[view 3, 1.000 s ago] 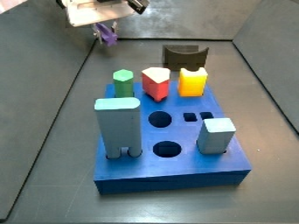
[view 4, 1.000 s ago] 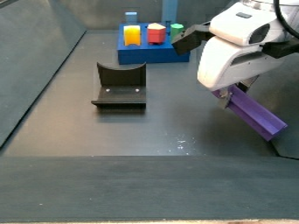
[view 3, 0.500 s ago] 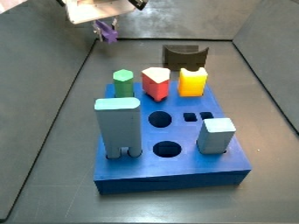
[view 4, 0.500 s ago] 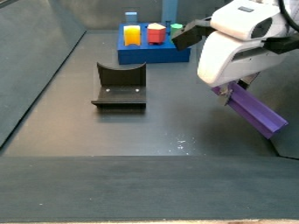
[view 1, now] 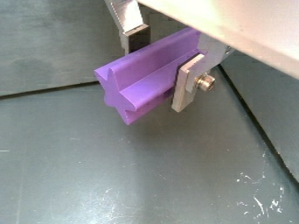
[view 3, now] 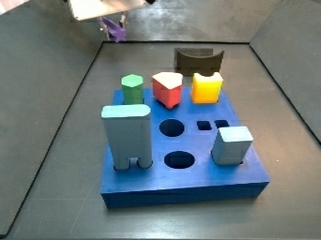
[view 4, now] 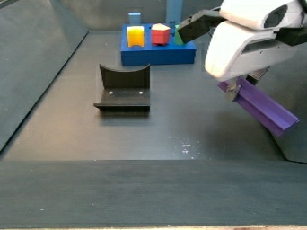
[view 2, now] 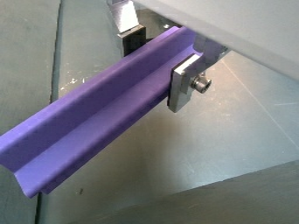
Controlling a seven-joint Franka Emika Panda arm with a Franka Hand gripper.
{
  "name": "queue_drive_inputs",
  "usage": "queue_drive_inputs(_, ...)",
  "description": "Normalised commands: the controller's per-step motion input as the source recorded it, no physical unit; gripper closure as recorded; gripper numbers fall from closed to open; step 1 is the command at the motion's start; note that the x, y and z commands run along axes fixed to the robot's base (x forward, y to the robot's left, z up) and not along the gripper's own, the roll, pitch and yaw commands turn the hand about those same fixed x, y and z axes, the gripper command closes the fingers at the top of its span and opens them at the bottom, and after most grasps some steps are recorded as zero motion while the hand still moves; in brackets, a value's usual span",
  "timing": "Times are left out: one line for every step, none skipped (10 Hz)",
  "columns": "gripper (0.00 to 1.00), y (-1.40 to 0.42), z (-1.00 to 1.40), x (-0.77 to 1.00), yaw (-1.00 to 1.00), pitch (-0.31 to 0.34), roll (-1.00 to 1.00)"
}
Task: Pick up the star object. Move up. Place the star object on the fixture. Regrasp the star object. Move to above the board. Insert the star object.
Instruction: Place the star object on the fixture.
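My gripper (view 1: 162, 58) is shut on the star object (view 1: 146, 77), a long purple ridged prism, and holds it tilted in the air above the dark floor. Both wrist views show the silver fingers (view 2: 184, 80) clamped on its sides, with most of its length (view 2: 93, 122) sticking out one way. In a side view the gripper (view 4: 240, 85) hangs at the right with the star object (view 4: 267, 108) slanting down from it. The dark fixture (view 4: 122, 90) stands on the floor to its left. The blue board (view 3: 182, 155) lies in front in a side view; the star object (view 3: 115, 30) shows far back.
On the board stand a tall pale teal block (view 3: 126, 136), a smaller teal block (view 3: 232, 144), a green hexagonal peg (view 3: 131, 88), a red peg (view 3: 167, 90) and a yellow notched block (view 3: 207, 87). Grey walls (view 4: 48, 63) bound the floor.
The gripper has risen with the star object held in it. Nothing else has moved.
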Motion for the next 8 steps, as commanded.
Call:
queue_drive_inputs(1.0, 0.01, 1.0, -0.02, -0.03, 0.103, 0.05)
queue_drive_inputs(1.0, 0.01, 1.0, -0.03, -0.03, 0.109, 0.07)
queue_drive_inputs(1.0, 0.01, 1.0, -0.03, -0.03, 0.112, 0.08)
queue_drive_inputs(1.0, 0.01, 1.0, -0.03, -0.03, 0.113, 0.09)
queue_drive_inputs(1.0, 0.01, 1.0, -0.03, -0.02, 0.12, 0.1)
queue_drive_inputs(1.0, 0.01, 1.0, -0.03, -0.02, 0.121, 0.1)
queue_drive_inputs(1.0, 0.01, 1.0, -0.04, -0.01, 0.122, 0.11)
queue_drive_inputs(1.0, 0.01, 1.0, -0.04, -0.01, 0.128, 0.11)
